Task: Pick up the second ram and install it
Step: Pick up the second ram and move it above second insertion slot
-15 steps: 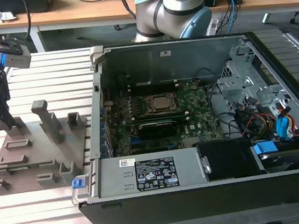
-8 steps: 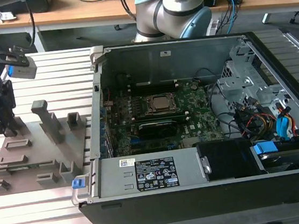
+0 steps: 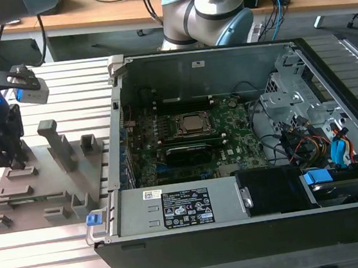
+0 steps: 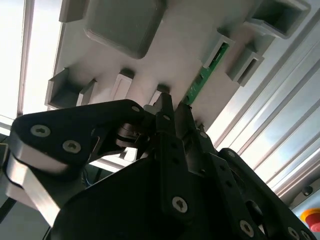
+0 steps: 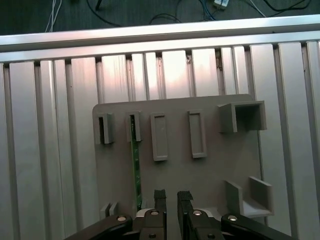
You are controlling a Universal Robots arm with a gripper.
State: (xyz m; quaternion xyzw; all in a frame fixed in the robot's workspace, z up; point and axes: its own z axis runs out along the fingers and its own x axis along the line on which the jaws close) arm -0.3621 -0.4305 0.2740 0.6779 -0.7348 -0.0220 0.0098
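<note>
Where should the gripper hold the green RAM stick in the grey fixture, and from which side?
Grip the second ram at mid-length, pinching its two flat faces, coming down from above. It stands on edge in the grey fixture, its ends in slots, so only the upper edge looks free.

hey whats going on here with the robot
A robot arm's gripper hangs low over a grey holder plate beside the open computer case. A green memory stick stands on edge in the plate's slots, just to one side of the gripper, not in its grasp. The gripper is slightly open and holds nothing.
</note>
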